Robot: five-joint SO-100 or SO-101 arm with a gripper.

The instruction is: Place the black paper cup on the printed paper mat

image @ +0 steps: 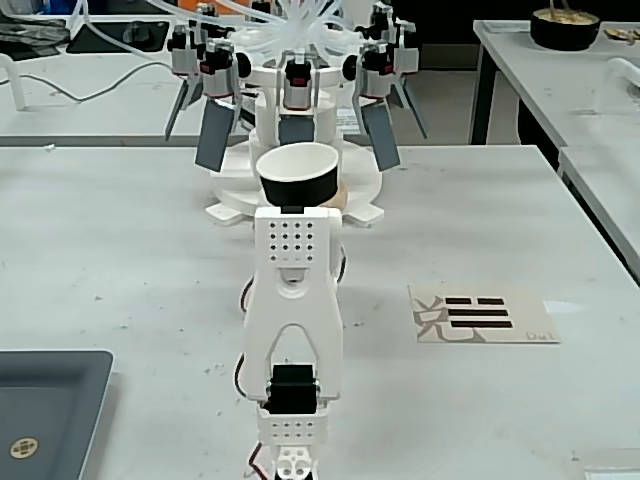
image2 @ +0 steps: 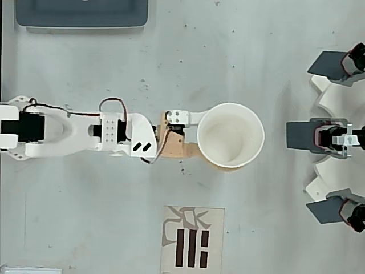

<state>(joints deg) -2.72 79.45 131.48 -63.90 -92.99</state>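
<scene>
The black paper cup with its white inside hangs upright above the table, held at mid-table in front of the white machine. My gripper is shut on the cup, one white finger and one tan finger around its sides. In the fixed view the arm's white upper link hides the gripper and the cup's lower part. The printed paper mat lies flat on the table to the right of the arm; in the overhead view the mat sits below the cup, apart from it.
A white machine with several grey paddles stands behind the cup, at the right edge in the overhead view. A dark grey tray lies at the front left, top left from overhead. A black bowl rests on another table.
</scene>
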